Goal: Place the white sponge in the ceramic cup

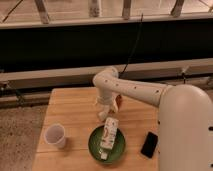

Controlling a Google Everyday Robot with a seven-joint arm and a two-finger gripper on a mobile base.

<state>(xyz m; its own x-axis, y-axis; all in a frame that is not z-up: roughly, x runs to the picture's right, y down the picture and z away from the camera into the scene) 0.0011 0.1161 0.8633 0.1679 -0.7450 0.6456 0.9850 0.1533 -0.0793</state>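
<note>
The ceramic cup [55,135] stands upright on the wooden table [70,110], near its front left. My gripper [103,113] points down at the middle of the table, just behind the green plate and well to the right of the cup. The white sponge does not show as a separate thing; it is hidden at or under the gripper, or out of view.
A green round plate [95,148] with a printed white carton [109,134] on it sits front centre. A black phone [149,145] lies front right. A small red-orange object [120,102] lies beside the wrist. A dark rail and wall run behind the table.
</note>
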